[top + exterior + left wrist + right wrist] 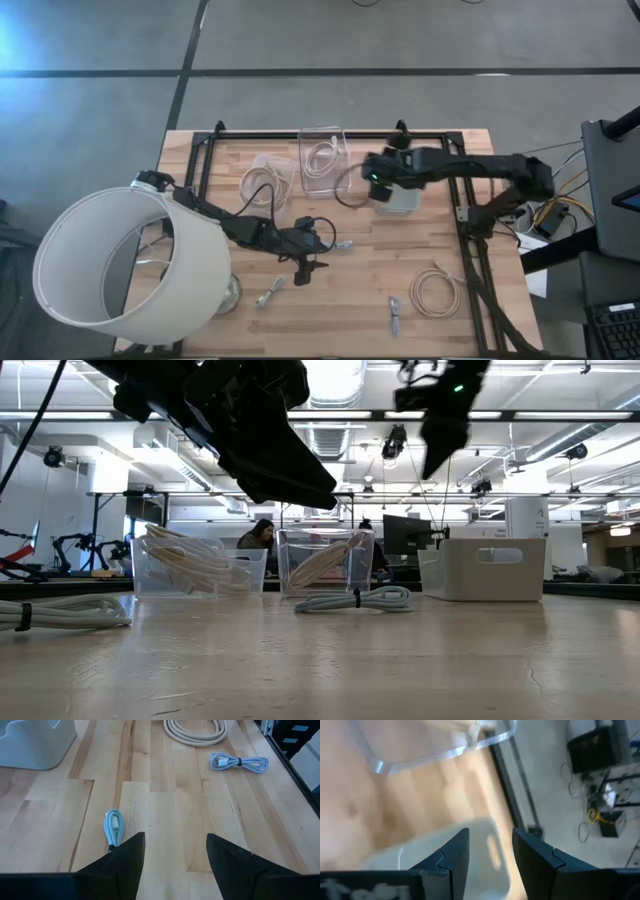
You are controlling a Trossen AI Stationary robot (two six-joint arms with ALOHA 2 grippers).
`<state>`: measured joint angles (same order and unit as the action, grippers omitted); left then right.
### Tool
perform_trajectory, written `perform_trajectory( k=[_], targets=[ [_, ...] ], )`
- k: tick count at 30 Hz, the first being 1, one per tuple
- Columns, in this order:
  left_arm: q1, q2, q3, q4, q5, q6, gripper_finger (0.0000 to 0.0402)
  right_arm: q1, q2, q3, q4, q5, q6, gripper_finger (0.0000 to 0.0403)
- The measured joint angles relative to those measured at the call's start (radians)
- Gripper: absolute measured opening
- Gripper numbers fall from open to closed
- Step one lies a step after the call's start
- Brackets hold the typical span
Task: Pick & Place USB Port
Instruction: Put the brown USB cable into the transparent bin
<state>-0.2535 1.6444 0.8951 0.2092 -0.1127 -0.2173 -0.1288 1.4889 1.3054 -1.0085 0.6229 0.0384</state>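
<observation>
Where cables scatter, lampshade (120,262) beside left claw (303,272), clear bins (322,158) behind

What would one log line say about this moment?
left gripper: open, above small blue cable | right gripper: open, empty, over white bin

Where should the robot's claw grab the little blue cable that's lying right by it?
Probably around the middle of the blue cable, coming straight down from above. It lies flat on the table as a thin folded bundle, so fingers on either long side can pinch all its strands at once. The left claw is open right beside it, with nothing between its fingers.
</observation>
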Motion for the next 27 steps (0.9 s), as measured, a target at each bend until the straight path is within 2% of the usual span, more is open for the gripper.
perform_trajectory(
  k=[5,15,24,27],
  targets=[
    [0.000,0.000,0.000,0.000,0.000,0.000,0.0216,0.092,-0.118,-0.082,-0.128,-0.098,0.165,0.0150],
    [0.003,0.000,0.000,0.000,-0.005,0.005,0.0216,0.296,-0.296,-0.300,-0.135,-0.327,0.372,0.0139],
    [0.003,0.000,0.000,0.000,-0.045,0.005,0.0216,0.461,-0.299,-0.480,-0.126,-0.596,0.551,0.0145],
    [0.003,0.000,0.000,0.000,-0.064,0.005,0.0216,0.522,-0.277,-0.532,-0.064,-0.676,0.597,0.0146]
  ],
)
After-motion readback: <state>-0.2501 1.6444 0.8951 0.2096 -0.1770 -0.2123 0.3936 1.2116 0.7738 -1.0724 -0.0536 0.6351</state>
